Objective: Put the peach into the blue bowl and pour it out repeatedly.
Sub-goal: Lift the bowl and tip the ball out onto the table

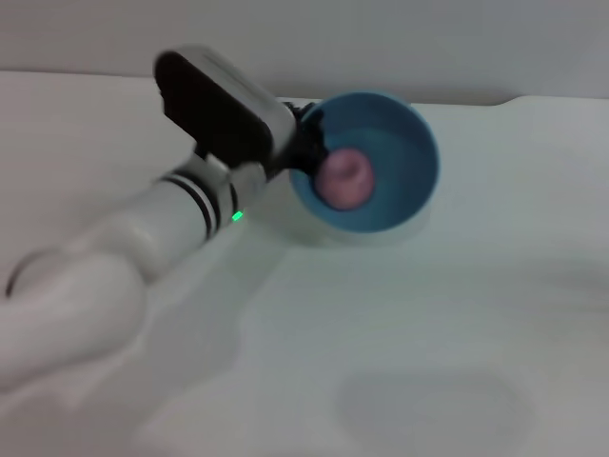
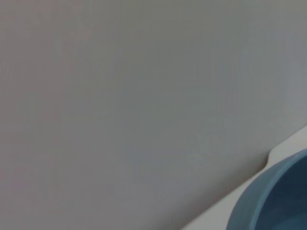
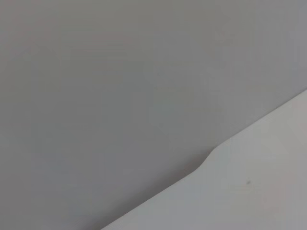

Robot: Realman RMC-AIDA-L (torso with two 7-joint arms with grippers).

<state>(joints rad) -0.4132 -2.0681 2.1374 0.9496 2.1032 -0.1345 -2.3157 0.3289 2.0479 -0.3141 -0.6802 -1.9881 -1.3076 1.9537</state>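
Table open; left hand, blue bowl block rear.

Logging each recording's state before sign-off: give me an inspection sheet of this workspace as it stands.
Surface: white table, bare apart from the job's things.
Job's things: blue bowl lifted and tilted toward the camera; peach inside it.
Clutter: nothing seen.
Grippers: left gripper at the bowl's left rim, apparently holding it; jaws hidden. Right gripper not in view.
Cables: nothing seen.
Surroundings: plain grey wall behind the table.
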